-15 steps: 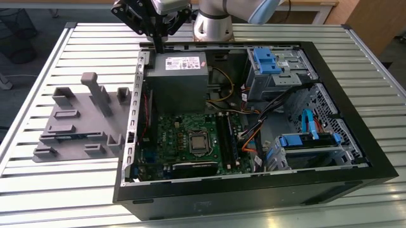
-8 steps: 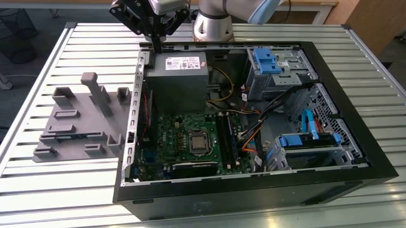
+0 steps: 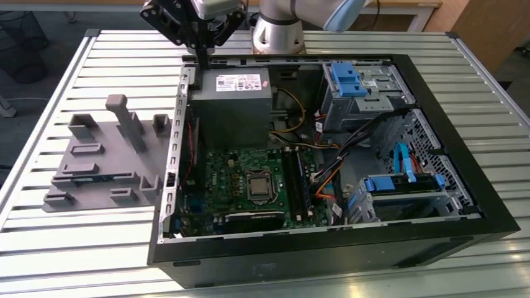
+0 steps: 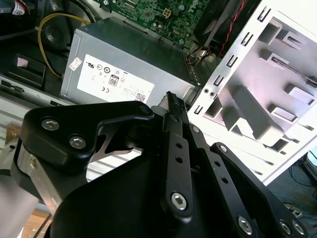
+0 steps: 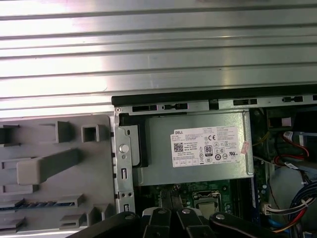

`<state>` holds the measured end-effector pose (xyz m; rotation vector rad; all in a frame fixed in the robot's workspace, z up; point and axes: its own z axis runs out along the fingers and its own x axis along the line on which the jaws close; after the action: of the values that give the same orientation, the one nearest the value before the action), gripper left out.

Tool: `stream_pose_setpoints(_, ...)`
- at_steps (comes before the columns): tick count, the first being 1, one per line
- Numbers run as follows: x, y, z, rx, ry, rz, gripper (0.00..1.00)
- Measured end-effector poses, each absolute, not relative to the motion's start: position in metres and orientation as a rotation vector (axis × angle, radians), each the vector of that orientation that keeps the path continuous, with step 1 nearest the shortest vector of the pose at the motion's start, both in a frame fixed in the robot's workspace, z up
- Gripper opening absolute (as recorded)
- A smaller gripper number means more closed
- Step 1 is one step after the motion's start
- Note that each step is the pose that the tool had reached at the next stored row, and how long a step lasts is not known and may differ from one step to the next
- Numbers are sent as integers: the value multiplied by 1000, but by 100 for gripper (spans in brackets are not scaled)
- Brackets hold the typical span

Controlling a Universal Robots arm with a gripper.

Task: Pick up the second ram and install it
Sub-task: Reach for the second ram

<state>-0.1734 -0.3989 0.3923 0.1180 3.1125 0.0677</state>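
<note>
My gripper (image 3: 201,61) hangs over the far edge of the open computer case (image 3: 463,205), just above the grey power supply (image 3: 233,84). Its thin black fingers (image 4: 172,101) are pressed together with nothing between them. In the first wrist view a blue-green strip, the second ram (image 5: 42,204), lies edge-up in a slot of the grey holder tray (image 5: 59,163). That tray (image 3: 91,164) sits outside the case, on the exterior view's left. The black slot rails (image 3: 296,180) run beside the processor socket (image 3: 257,185) on the green motherboard.
The case lies on a slatted metal table (image 3: 66,248). Blue-handled drive bays (image 3: 348,81) and bundles of cables (image 3: 331,174) take up the side of the case on the exterior view's right. Upright blocks (image 3: 124,121) stand on the holder tray. The arm's base (image 3: 277,34) stands behind the case.
</note>
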Motion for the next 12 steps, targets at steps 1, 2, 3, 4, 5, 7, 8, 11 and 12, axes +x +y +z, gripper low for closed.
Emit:
stream_pose_setpoints(1, -174, -399, 392, 118, 3112, 68, 11)
stream_pose_setpoints(2, -174, -399, 392, 118, 3113, 68, 11)
stream_pose_setpoints(3, -175, -399, 392, 118, 3113, 68, 11)
stream_pose_setpoints(4, -175, -399, 392, 118, 3113, 68, 11)
stream_pose_setpoints(5, -175, -399, 392, 118, 3112, 68, 11)
stream_pose_setpoints(7, -176, -399, 392, 118, 3112, 68, 11)
stream_pose_setpoints(8, -177, -399, 392, 118, 3112, 68, 11)
stream_pose_setpoints(11, -178, -399, 392, 118, 3112, 68, 11)
stream_pose_setpoints(12, -178, -399, 392, 118, 3113, 68, 11)
